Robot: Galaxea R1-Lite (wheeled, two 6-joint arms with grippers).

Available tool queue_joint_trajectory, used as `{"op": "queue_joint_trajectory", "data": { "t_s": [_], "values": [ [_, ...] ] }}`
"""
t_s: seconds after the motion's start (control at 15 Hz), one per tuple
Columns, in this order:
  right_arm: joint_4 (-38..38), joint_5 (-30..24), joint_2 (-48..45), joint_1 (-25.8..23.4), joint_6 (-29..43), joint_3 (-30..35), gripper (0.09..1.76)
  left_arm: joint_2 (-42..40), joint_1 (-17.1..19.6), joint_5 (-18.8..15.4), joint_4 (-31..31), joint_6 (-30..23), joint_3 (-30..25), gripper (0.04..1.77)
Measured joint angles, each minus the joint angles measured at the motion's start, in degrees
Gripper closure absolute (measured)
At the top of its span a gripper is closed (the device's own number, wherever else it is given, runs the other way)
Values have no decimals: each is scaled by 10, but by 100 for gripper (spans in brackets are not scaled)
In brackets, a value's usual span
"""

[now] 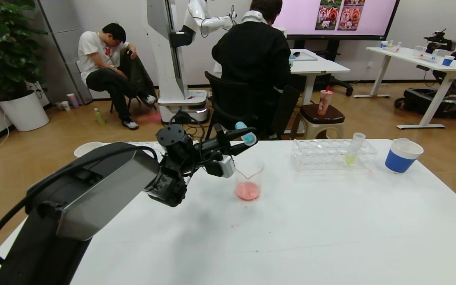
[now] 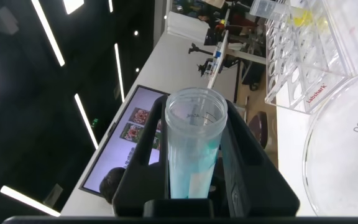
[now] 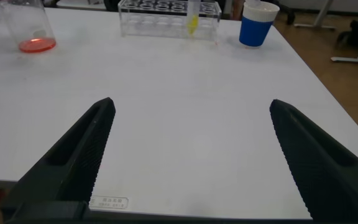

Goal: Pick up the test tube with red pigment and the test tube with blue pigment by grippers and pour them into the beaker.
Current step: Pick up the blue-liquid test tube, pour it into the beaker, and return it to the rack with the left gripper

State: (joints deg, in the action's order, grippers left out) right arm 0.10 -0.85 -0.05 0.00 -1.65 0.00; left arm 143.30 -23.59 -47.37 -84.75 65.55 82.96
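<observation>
The left gripper grasps the test tube with blue pigment tipped above the beaker, while the right gripper hangs released near the table's right side.

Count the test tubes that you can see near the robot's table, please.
2. The clear plastic tube with blue liquid is clamped in the left gripper above the glass beaker; the yellow-green tube stands in the clear rack. Others may be hidden.

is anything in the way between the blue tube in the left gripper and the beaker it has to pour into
Nothing visible. The left gripper is shut on the blue test tube, held tilted just above the beaker, with only open air between. The rack and the paper cup stand off to the right.
</observation>
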Motion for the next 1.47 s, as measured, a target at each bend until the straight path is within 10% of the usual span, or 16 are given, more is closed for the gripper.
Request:
{"op": "queue_joint_trajectory", "data": {
  "t_s": [1.47],
  "values": [
    [0, 0, 0, 0, 0, 0, 11, 14, 6, -48, 3, 136, 8, 130]
  ]
}}
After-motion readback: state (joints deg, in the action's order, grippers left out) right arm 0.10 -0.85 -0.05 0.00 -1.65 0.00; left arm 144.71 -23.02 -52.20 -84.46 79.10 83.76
